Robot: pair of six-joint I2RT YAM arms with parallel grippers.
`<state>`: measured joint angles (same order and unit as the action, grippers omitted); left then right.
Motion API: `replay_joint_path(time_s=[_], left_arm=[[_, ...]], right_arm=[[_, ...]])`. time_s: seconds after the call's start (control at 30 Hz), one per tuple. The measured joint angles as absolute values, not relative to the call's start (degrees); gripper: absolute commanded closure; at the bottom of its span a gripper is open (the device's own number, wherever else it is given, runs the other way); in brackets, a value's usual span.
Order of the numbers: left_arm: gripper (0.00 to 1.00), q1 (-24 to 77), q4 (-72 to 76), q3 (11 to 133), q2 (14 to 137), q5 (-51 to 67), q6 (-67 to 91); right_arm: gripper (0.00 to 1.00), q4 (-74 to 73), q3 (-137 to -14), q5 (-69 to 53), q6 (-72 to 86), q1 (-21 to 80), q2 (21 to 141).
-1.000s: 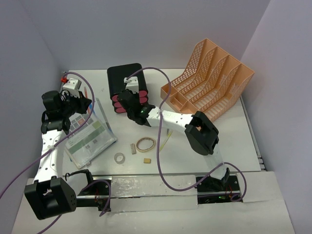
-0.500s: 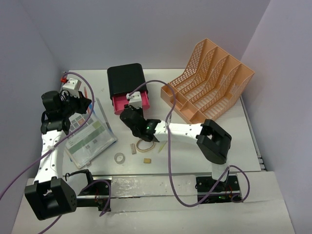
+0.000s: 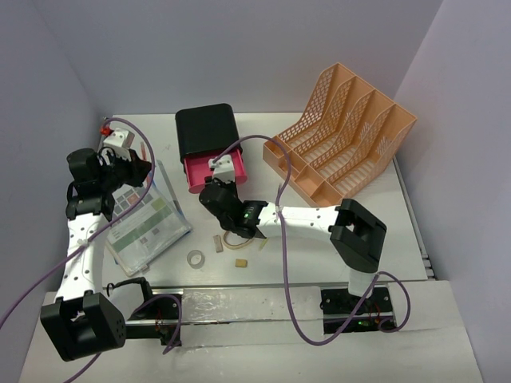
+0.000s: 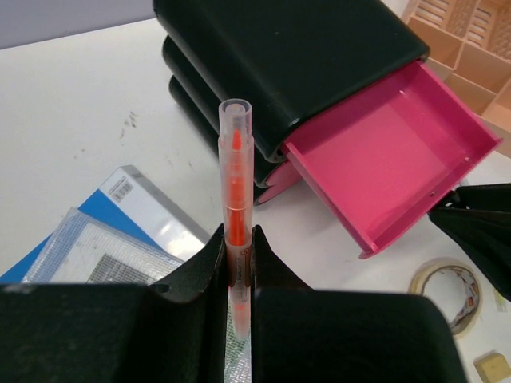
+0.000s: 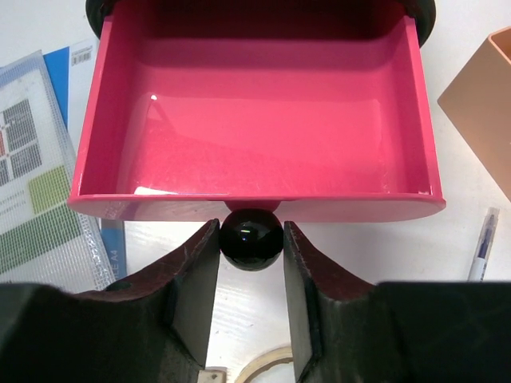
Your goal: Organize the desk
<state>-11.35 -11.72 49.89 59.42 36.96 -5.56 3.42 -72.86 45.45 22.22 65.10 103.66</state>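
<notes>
One view, right wrist, shows right pincer (image 5: 251,233) clasping drawer knob (image 5: 251,239).

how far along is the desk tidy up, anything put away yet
Done: the top pink drawer stands open and empty. In hand: the right gripper grips its knob; the left gripper holds an orange pen. Left: the tape roll, tan blocks and document pouch lie loose on the desk, and the file rack looks empty.

one desk (image 3: 319,263), one black drawer box (image 3: 206,128), one pink drawer (image 3: 215,171) open, one peach file rack (image 3: 343,132) far right, two tape rolls (image 3: 195,258), two tan blocks (image 3: 217,242), one orange pen (image 4: 236,183), one document folder (image 3: 144,223) left.
</notes>
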Motion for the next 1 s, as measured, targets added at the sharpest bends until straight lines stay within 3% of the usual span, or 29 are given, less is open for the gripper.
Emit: replay_joint_path(time_s=[0.1, 0.3, 0.57, 0.8, 1.0], left_arm=[[1.0, -11.35, -11.81, 50.62, 59.42, 38.86, -5.18], [1.0, -9.7, -11.79, 53.84, 59.44, 42.27, -4.78], [1.0, 7.17, -12.27, 62.62, 66.1, 37.1, -6.64], [1.0, 20.02, -15.28, 74.85, 79.47, 28.92, -12.99], [0.96, 22.76, -18.82, 77.92, 88.23, 23.43, -16.89]], right_arm=[[0.41, 3.54, -73.08, 45.41, 21.53, 65.1, 103.9], [0.34, 3.83, -73.21, 45.32, 21.08, 65.12, 104.16], [0.34, 5.24, -71.72, 44.06, 20.92, 65.12, 102.48], [0.33, 6.94, -60.02, 41.44, 22.08, 65.12, 88.3], [0.32, 7.25, -51.76, 41.43, 23.35, 65.09, 73.93]])
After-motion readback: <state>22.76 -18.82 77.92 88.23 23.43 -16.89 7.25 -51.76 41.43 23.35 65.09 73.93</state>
